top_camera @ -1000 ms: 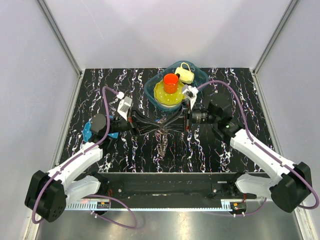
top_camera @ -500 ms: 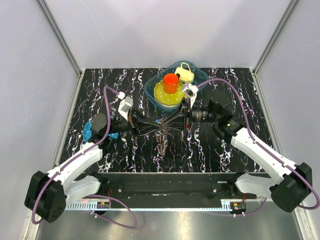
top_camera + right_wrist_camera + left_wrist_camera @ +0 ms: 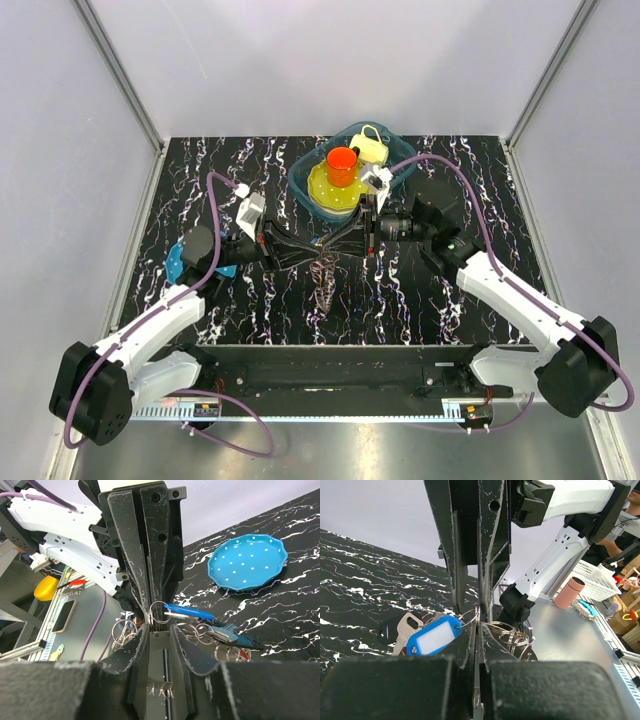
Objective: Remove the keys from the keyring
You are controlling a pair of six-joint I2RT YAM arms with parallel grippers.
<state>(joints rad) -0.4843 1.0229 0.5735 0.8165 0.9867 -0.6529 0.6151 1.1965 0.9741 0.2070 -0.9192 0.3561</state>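
Observation:
My two grippers meet tip to tip above the table's middle. The left gripper is shut on a thin metal ring of the keyring. A blue tag and a silver key hang from it, with several split rings beside. The right gripper has its jaws a little apart, with that ring just past its fingertips. The bunch of keys hangs below both grippers. The loop's full shape is hidden. A blue-headed key shows in the right wrist view.
A blue bowl at the back holds a yellow plate, an orange cup and a small yellow object. A blue dotted disc lies under the left arm and shows in the right wrist view.
The right arm has shifted slightly left and back, closer to the left gripper. The left arm and the hanging keys have stayed in place.

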